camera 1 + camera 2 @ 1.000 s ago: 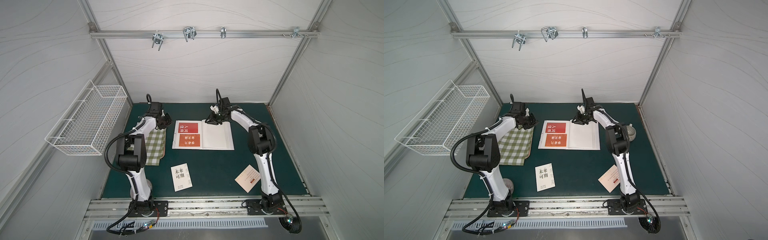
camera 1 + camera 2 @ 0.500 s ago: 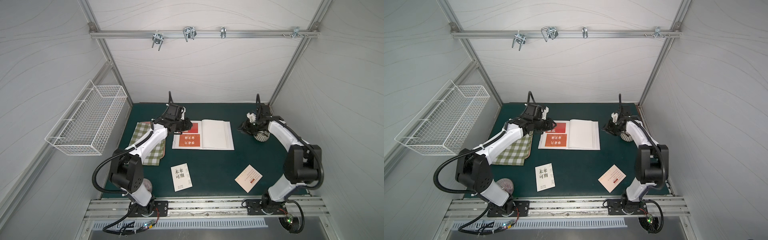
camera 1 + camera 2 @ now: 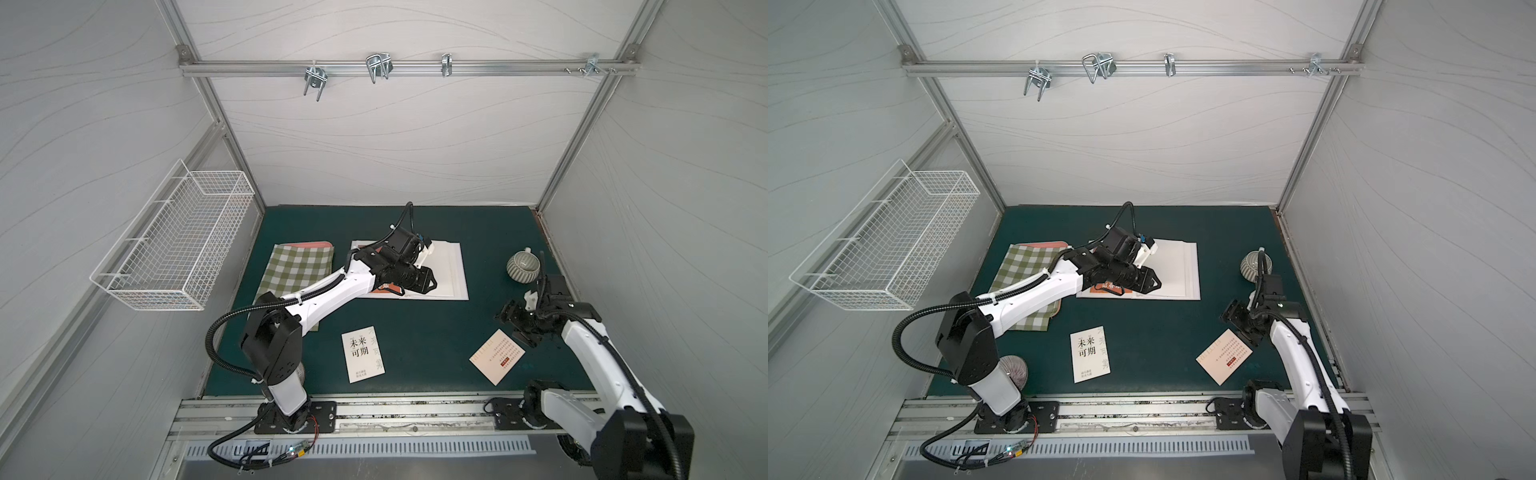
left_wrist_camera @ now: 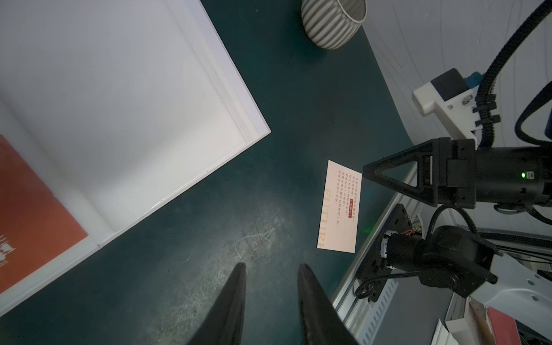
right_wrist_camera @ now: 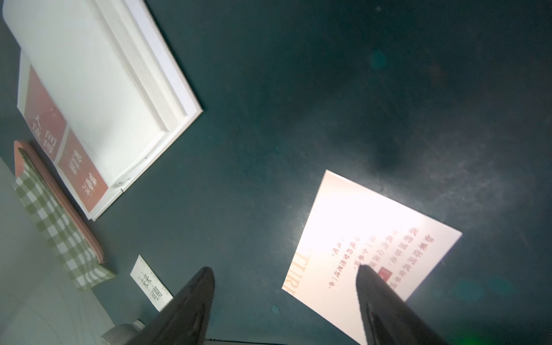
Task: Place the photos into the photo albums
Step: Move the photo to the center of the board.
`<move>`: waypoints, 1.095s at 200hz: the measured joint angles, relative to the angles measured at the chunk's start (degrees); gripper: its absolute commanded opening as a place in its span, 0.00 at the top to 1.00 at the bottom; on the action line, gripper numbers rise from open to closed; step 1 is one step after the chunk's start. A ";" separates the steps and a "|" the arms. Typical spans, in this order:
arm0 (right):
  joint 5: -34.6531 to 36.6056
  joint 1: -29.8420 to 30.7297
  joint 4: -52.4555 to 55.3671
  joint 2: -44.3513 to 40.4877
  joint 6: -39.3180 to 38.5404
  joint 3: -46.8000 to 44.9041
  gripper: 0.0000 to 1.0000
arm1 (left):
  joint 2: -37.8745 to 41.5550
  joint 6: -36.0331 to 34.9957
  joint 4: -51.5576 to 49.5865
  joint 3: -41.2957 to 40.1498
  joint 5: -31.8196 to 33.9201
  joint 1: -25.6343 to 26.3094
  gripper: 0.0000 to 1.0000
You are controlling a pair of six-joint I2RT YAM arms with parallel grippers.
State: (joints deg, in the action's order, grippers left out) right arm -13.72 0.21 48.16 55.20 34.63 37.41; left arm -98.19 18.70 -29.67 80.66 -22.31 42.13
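Paperboard, I'd judge, is what's being handled: light, thin, fairly stiff pieces that lie dead flat and offer no lip. I would take one by a short edge or corner, tipping or sliding it to get a finger under, and pinch gently so it doesn't crease. The faces look smooth, so one may skate about, and the page pocket will likely want holding open.

Far left on the dark green mat lies a checked cloth, no part of the job. Just right of it the photo album lies open, far and about centre, with white pages and a thin pale cover edge. Its left page already holds the red card and, nearer, the orange card, both with white characters. The right page is bare. The left gripper hangs over the album's near edge, fingers a little apart, with only mat showing between them.

Near and centre lies the white card, with bold black characters, flat and alone. Further right, also near, the cream card lies at an angle, with small columns of reddish text and pale lettering along one edge. The right gripper is above it, spread wide and empty, one tip over the printed face and the other over bare mat. Neither tip touches yet. A ribbed cup stands far right.
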 measured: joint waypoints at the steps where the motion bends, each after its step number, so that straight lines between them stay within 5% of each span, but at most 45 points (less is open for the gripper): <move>1: 0.09 0.07 0.04 -0.07 0.11 -0.02 0.20 | -0.04 0.00 -0.02 0.00 -0.04 0.02 0.66; 87: 7.21 2.36 3.48 1.03 6.75 -4.87 0.19 | -8.63 0.61 -4.61 2.54 -1.95 1.33 0.66; 219: 11.19 10.43 1.29 1.90 15.30 -9.40 0.17 | -8.87 -0.11 -7.50 5.07 1.05 1.44 0.66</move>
State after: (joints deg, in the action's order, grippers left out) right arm -2.52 10.63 49.45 57.10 49.93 28.01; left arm -107.07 18.59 -37.17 85.73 -21.26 43.57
